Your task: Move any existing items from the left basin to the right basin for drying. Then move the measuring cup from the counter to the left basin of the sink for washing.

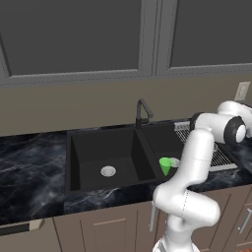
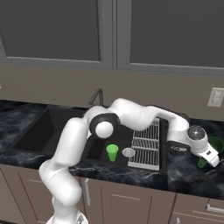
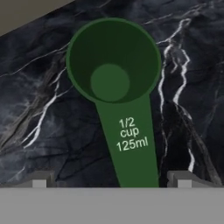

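The dark green measuring cup (image 3: 111, 65) lies on the black marble counter (image 3: 192, 65), its labelled handle (image 3: 131, 140) pointing toward the hand. My gripper (image 3: 111, 181) hangs open over it, one fingertip on each side of the handle and clear of it. In the right base view the gripper (image 2: 209, 160) is at the far right, above the measuring cup (image 2: 215, 144). The light-green tumbler (image 1: 165, 166) stands upright in the narrower right basin (image 1: 160, 142) beside its drain. The wider left basin (image 1: 98, 147) holds nothing but its silver drain (image 1: 108, 171).
A dark gooseneck faucet (image 1: 142, 110) rises behind the sink's divider. A wire dish rack (image 2: 146, 144) lies in the right side of the sink. A wall outlet (image 2: 215, 97) sits above the counter. Cabinets hang overhead.
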Tool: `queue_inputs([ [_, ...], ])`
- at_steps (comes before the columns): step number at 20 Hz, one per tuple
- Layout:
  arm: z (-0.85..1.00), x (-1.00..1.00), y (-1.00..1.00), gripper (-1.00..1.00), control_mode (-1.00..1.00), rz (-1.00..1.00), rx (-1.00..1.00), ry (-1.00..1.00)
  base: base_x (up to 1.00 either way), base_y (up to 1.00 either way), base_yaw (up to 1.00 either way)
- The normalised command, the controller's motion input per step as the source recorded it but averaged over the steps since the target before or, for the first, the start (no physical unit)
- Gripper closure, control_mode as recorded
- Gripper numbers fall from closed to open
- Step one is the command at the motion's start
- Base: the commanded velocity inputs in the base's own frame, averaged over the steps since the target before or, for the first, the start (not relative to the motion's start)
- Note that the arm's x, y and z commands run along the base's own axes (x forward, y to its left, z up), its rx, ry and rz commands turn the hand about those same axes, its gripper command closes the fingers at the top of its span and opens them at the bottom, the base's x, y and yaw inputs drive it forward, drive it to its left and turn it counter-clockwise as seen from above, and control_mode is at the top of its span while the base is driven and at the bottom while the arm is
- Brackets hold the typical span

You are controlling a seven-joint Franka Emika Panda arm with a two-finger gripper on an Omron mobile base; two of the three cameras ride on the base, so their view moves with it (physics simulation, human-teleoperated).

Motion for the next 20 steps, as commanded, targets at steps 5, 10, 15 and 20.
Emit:
queue_inputs([
  [5,-0.12,0.02,-0.15,-1.00,-1.00,0.00,0.00,0.01,0.00,0.00,0.00],
  [10,-0.09,0.01,-0.14,-1.00,-1.00,0.00,0.00,0.02,0.00,0.00,0.00],
  [15,-0.21,0.18,-0.06,-1.00,-1.00,0.00,0.00,0.05,0.00,0.00,0.00],
  [20,-0.16,0.26,-0.06,-1.00,-1.00,0.00,0.00,0.04,0.00,0.00,0.00],
])
